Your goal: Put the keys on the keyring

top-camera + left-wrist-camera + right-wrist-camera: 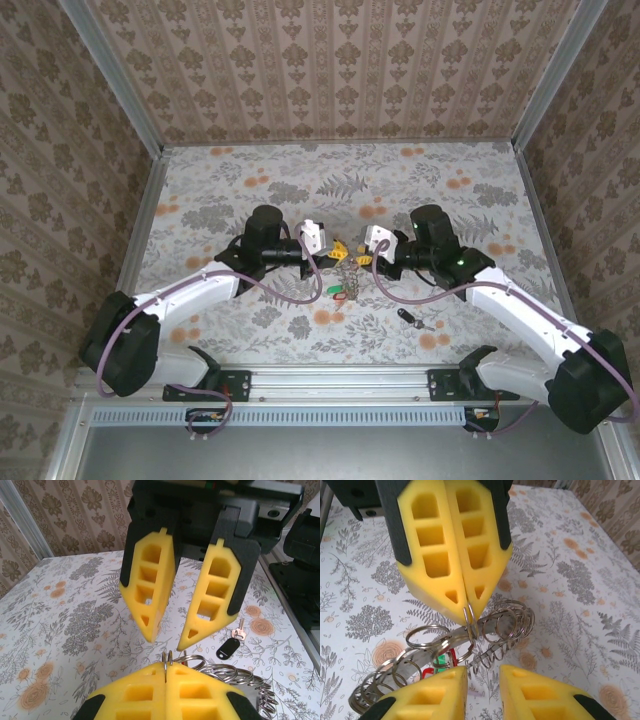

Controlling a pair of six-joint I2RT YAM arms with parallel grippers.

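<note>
The keyring (492,622), a metal band strung with several small split rings, hangs low over the table between my two grippers (347,268). My left gripper (166,666) is shut on one of its split rings, which sticks up edge-on between the yellow pads. From the right wrist view that same left gripper (469,612) pinches the ring from above. My right gripper (482,672) stands open just short of the rings, with nothing between its fingers (167,641). Green and red keys (442,660) hang under the keyring. A black-tagged key (229,648) lies loose on the table.
The floral table (250,200) is walled by patterned panels on three sides. The black-tagged key (407,317) lies near the right arm's wrist. The red and green keys (340,292) dangle just in front of both grippers.
</note>
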